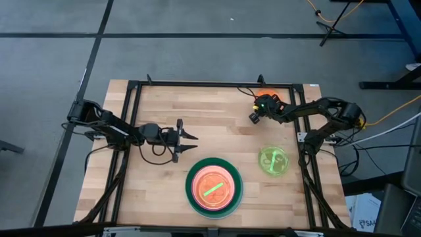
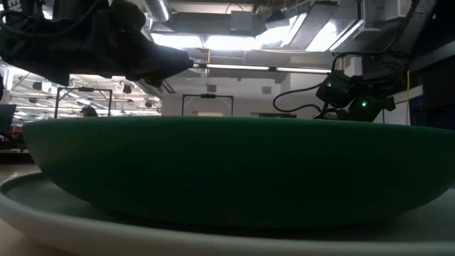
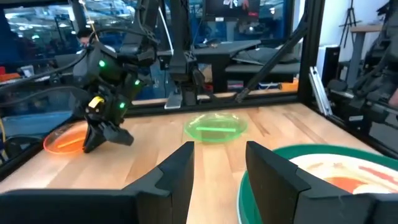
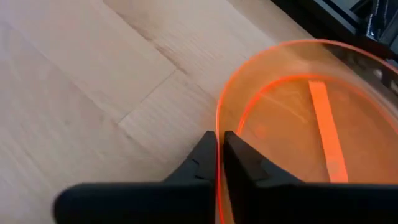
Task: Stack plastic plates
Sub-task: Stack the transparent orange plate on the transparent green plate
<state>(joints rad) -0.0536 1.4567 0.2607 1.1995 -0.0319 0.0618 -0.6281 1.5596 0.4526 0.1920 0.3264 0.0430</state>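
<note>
A stack of plates (image 1: 214, 186) sits near the table's near edge. Its dark green plate (image 2: 234, 171) rests in a larger pale one (image 2: 64, 213), with reddish plates inside and a lime strip on top. A lime green plate (image 1: 273, 160) lies flat to the right of the stack and shows again in the left wrist view (image 3: 214, 127). The orange plate (image 1: 265, 97) is at the far edge. My right gripper (image 4: 220, 140) is shut on it. My left gripper (image 3: 219, 149) hovers open left of the stack's far side (image 1: 187, 140). My right gripper pinches the orange plate's rim (image 4: 219, 163) on the side toward the table's middle, one finger inside the rim and one outside. The fingers slant down from above (image 3: 102, 127). The plate stays low at the table; whether any part is lifted I cannot tell.
A black metal frame (image 1: 197, 84) runs around the tabletop, with a rail close behind the orange plate. Bare wood lies between the two arms and on the table's left half (image 1: 151, 184). Cables hang by the right arm (image 1: 309, 141).
</note>
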